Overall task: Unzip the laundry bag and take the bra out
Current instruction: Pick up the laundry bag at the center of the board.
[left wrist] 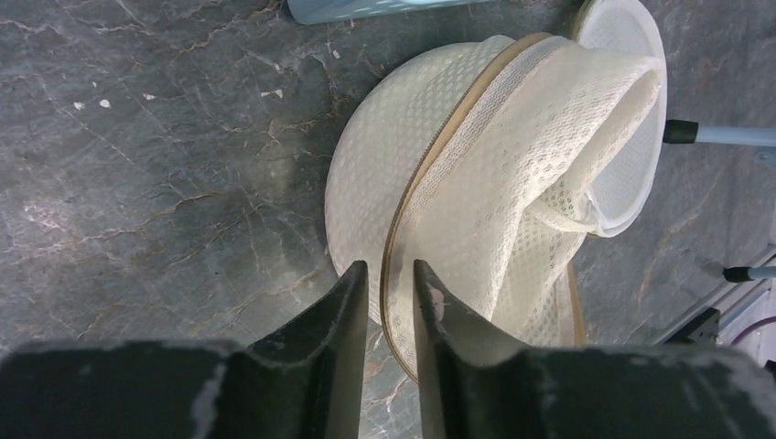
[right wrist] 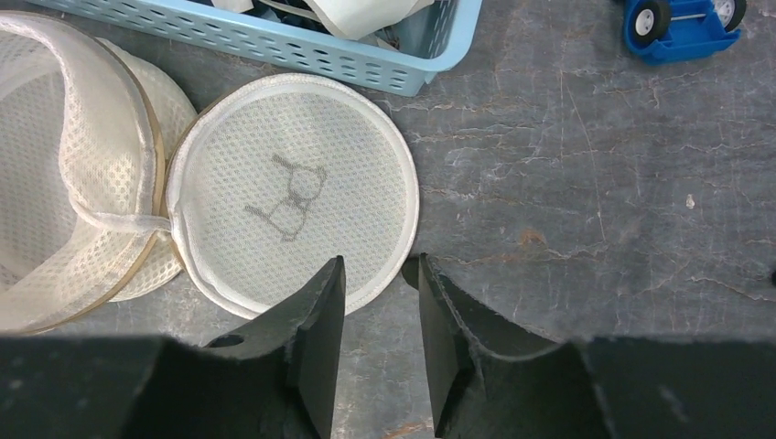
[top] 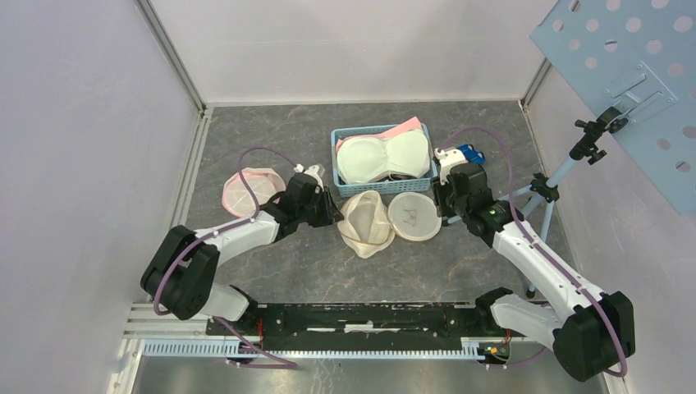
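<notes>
The blue basket (top: 386, 189) walls off the far side of the laundry bag (top: 367, 223) (its lid (top: 414, 216) touching); bare tabletop (top: 328, 271) opens toward the near edge, a tripod (top: 543, 190) crowds the right edge

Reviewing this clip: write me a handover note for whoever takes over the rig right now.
Left gripper: jaws narrowly apart astride the zipper rim of the laundry bag; grip unclear.
Right gripper: jaws open at the edge of the lid.
Done: bag unzipped, lid lying flat beside it.
A white bra lies in the blue basket; none visible inside the bag.
Left to do: confirm the bag is empty, then release.
</notes>
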`<state>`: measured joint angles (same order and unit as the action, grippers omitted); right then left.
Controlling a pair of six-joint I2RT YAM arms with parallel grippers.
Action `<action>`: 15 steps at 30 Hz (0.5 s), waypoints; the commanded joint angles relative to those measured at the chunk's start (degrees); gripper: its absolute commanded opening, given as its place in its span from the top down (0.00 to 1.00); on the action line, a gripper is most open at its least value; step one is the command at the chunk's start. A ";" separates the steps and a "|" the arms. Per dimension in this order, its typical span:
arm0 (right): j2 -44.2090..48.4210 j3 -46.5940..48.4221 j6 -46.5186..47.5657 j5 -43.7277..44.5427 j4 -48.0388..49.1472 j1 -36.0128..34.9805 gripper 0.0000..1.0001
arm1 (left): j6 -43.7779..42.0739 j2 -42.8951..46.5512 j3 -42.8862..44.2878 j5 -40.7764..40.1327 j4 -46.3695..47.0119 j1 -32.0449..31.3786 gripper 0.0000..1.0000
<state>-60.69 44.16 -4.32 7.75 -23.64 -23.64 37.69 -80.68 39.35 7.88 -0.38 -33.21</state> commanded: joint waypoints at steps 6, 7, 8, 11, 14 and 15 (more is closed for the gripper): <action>1.22 -1.12 -1.37 -1.19 2.40 -0.13 0.54 | 2.17 9.27 -0.14 -7.35 -7.77 -0.11 0.98; 1.13 -1.56 -1.59 -1.49 2.60 -0.12 0.53 | 2.11 11.61 -0.67 -8.90 -9.88 -0.08 0.98; 1.10 -2.05 -2.06 -1.87 3.05 -0.11 0.52 | 2.15 14.19 -1.13 -10.76 -11.50 0.02 0.98; 0.83 -3.98 -3.64 -3.42 4.98 -0.18 0.51 | 3.95 19.80 -3.36 -13.91 -15.13 -0.04 0.98; -0.16 -6.36 -5.23 -4.60 6.81 -0.19 0.51 | 5.27 23.27 -4.85 -17.07 -18.65 -0.09 0.98; -0.52 -7.40 -5.71 -4.85 7.57 -0.27 0.51 | 5.60 24.11 -5.25 -18.13 -19.21 -0.02 0.98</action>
<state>-60.40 39.42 -7.09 5.02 -20.51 -23.64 39.62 -59.31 36.18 -3.22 -13.19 -33.23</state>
